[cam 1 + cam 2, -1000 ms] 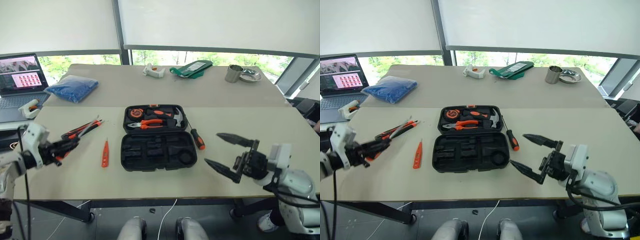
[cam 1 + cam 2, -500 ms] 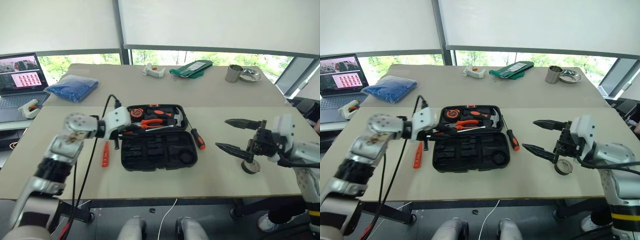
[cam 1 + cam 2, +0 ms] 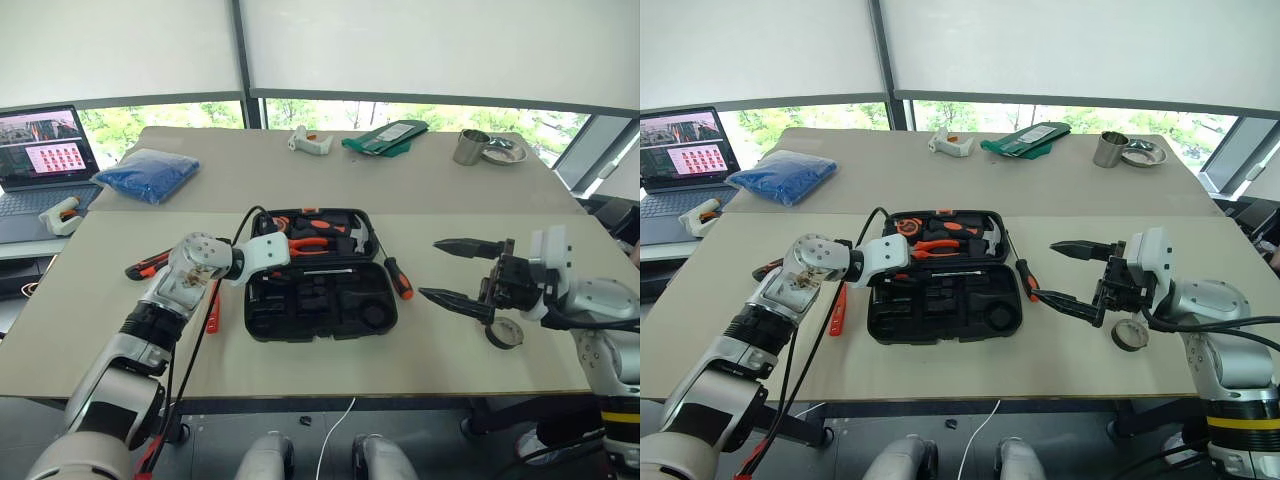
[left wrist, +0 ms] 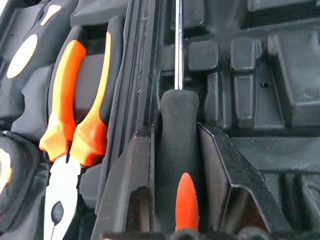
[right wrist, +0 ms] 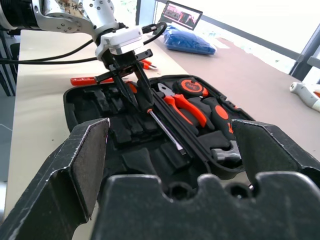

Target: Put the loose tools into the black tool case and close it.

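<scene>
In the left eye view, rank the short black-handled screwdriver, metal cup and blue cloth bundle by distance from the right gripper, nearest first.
From the right gripper:
1. Short black-handled screwdriver, beside the case's right edge.
2. Metal cup, far table, right.
3. Blue cloth bundle, far left.

black tool case [image 3: 320,300] open on table; long-shaft screwdriver [image 4: 178,130] over its hinge, others outside.

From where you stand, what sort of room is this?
Probably an office or lab set up for robot trials. Two plain work tables stand before large windows with roller blinds, an open laptop sits at one side, and a black tool case lies open on the near table.
</scene>
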`<state>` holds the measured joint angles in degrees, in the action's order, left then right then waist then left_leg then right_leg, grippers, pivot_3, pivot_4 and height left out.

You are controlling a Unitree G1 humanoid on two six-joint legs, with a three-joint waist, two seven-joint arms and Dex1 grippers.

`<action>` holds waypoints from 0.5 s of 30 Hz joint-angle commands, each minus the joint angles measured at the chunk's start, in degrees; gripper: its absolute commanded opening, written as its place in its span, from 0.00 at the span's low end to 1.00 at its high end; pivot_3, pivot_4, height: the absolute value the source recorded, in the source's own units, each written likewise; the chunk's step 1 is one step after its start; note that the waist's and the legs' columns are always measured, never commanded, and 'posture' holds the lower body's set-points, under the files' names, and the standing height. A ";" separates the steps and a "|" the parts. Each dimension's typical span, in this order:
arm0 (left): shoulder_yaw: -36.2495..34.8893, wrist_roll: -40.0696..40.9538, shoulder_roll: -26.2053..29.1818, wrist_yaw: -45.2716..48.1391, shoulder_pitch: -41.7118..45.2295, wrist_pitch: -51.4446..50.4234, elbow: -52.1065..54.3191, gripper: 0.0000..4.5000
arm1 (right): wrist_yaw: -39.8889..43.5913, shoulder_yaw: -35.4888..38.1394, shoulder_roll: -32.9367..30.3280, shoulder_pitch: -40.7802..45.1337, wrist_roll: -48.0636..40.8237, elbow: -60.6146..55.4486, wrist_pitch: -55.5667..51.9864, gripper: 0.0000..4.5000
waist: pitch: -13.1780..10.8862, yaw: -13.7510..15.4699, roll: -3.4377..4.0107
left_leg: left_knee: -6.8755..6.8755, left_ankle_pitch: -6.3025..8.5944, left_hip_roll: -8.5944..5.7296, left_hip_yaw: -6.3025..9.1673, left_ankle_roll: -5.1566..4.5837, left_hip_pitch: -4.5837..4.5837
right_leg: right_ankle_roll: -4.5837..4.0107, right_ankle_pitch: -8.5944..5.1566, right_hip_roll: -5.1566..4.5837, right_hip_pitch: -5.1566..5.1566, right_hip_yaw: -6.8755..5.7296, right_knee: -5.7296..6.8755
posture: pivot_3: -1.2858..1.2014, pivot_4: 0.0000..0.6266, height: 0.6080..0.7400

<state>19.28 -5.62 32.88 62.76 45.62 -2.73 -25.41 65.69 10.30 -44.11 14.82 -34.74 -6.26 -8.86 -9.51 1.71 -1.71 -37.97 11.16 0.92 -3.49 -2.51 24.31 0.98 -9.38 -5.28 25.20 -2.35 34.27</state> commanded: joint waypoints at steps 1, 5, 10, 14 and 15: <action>-0.12 -1.20 -1.16 -1.59 0.74 2.26 -1.13 0.18 | -0.27 2.30 0.26 -0.51 -0.22 -1.96 1.23 1.00 | 0.00 0.16 0.00 | -0.04 0.00 0.00 0.00 0.00 -0.01 | 0.00 0.00 0.00 -0.01 0.00 0.04 | 0.52 0.24 1.00; -1.03 0.26 -2.45 -0.71 0.23 2.97 -0.82 0.29 | -0.13 2.38 0.63 -1.34 -0.15 -2.17 1.49 1.00 | 0.00 0.45 0.00 | -0.27 0.00 0.02 0.00 0.00 -0.01 | -0.08 -0.05 0.00 -0.01 0.01 0.24 | 0.52 0.24 1.00; -4.40 1.65 -3.44 -4.25 -0.05 7.53 -0.87 0.65 | -0.19 2.55 0.80 -1.63 -0.18 -2.20 1.41 1.00 | 0.00 0.58 0.01 | -0.35 0.01 0.01 0.01 -0.01 0.00 | -0.30 -0.18 -0.04 -0.02 0.02 0.29 | 0.52 0.24 1.00; -9.81 9.33 -6.10 -4.10 -1.40 3.75 2.93 0.65 | -0.12 2.79 0.71 -1.77 -0.54 -2.04 0.92 1.00 | 0.00 0.49 0.01 | -0.41 0.02 0.02 0.02 -0.02 0.03 | -0.28 -0.17 -0.04 -0.02 0.02 0.31 | 0.52 0.24 1.00; -10.87 10.80 -6.61 -4.22 -1.82 1.93 3.89 0.65 | -0.15 2.88 0.69 -1.81 -0.71 -2.00 0.71 1.00 | 0.00 0.46 0.01 | -0.41 0.02 0.03 0.03 -0.03 0.03 | -0.27 -0.16 -0.04 -0.01 0.02 0.32 | 0.52 0.24 1.00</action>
<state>11.62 1.05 26.72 59.11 43.85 1.60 -24.96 65.71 10.70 -43.24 12.79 -34.60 -6.96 -8.51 -9.51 2.18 -1.70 -38.38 11.18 0.95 -3.47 -2.54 24.34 0.79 -9.49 -5.31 25.20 -2.33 34.59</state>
